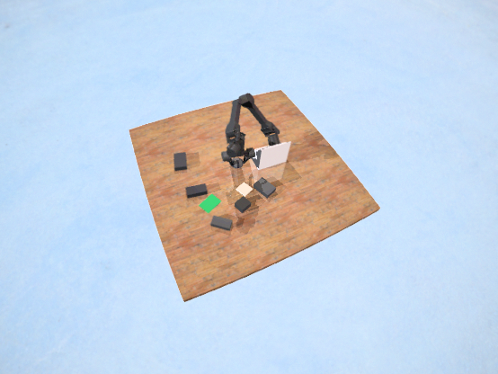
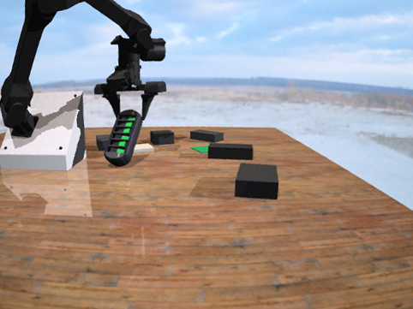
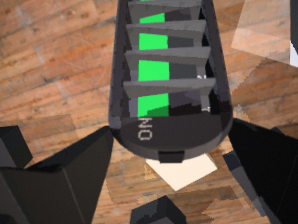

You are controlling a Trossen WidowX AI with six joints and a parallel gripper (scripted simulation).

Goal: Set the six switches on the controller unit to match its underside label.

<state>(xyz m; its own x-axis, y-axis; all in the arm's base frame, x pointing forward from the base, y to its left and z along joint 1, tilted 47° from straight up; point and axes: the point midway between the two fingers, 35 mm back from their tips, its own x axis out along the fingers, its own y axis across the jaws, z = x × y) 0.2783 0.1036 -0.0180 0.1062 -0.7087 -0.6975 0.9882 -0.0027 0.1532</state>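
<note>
Wooden counter [image 2: 195, 256] lies broad in the exterior view's lower half; at upper left the pincer [image 2: 131, 102] pinches the tilted controller unit [image 2: 123, 137], its lower end near the cream tile [image 2: 144, 148].

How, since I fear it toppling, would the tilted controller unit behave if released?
Likely topples: the controller unit leans on one rounded end on the bench, its upper end within the gripper. Probably stiff: its shell looks straight.

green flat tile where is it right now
In the top view the green tile lies flat on the bench, left of the cream tile, between two dark blocks.
</note>
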